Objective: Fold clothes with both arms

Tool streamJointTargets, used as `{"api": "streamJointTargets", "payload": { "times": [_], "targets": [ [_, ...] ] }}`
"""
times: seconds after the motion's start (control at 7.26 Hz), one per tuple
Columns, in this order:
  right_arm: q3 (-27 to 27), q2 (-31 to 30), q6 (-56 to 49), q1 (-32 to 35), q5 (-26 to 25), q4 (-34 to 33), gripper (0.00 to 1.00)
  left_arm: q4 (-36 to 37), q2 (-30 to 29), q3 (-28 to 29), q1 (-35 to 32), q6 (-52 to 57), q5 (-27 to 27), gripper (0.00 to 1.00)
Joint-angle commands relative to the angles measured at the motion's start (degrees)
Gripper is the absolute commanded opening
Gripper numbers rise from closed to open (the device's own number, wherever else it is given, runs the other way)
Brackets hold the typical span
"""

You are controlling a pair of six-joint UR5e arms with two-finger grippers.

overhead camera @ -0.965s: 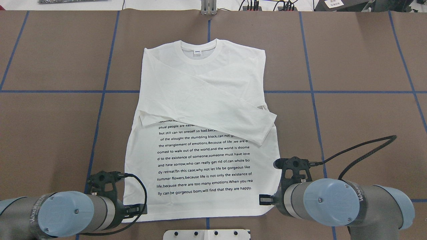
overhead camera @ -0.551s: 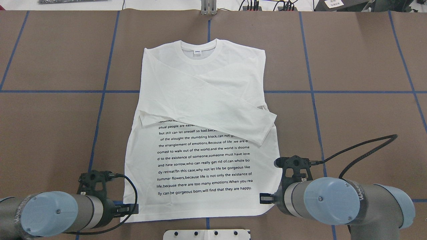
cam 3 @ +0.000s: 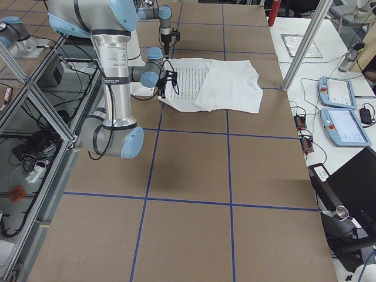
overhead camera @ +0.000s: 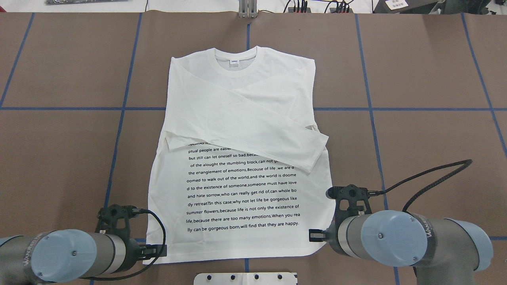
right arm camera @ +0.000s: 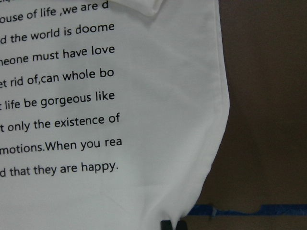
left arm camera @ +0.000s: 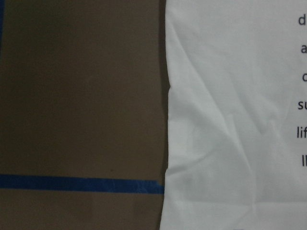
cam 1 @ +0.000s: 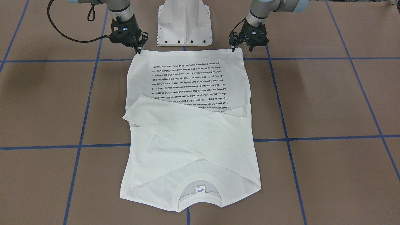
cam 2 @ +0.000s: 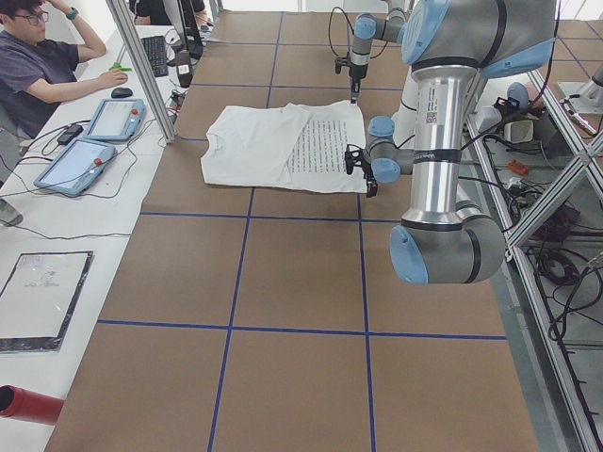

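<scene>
Left jaws edged toward T-shirt (overhead camera: 237,118) | right jaws cropped, pinching it

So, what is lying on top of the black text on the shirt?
A folded sleeve lies across the collar-side end of the text block, hiding its first lines. What is printed under it cannot be read.

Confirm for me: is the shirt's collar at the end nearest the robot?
No, the collar lies at the far end of the T-shirt; the printed text is at the near end.
</scene>
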Motion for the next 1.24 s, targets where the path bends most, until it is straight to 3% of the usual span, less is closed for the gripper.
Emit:
{"api": "streamJointTargets", "payload": {
  "times": [0.0, 0.55, 0.83, 1.1],
  "targets": [
    [-0.1, -0.1, 0.0, 0.1, 0.0, 0.0, 0.00, 2.9, -2.3, 0.6, -0.1, 0.0, 0.2, 0.89],
    [0.0, 0.0, 0.0, 0.2, 0.0, 0.0, 0.00, 3.1, -1.5, 1.7, -0.2, -0.1, 0.3, 0.87],
    [-0.1, 0.1, 0.0, 0.2, 0.0, 0.0, 0.00, 3.0, -1.9, 1.7, -0.2, -0.1, 0.2, 0.74],
    [-0.1, 0.0, 0.0, 0.2, 0.0, 0.0, 0.00, 3.0, -1.9, 1.4, -0.2, -0.1, 0.1, 0.70]
  ]
}}
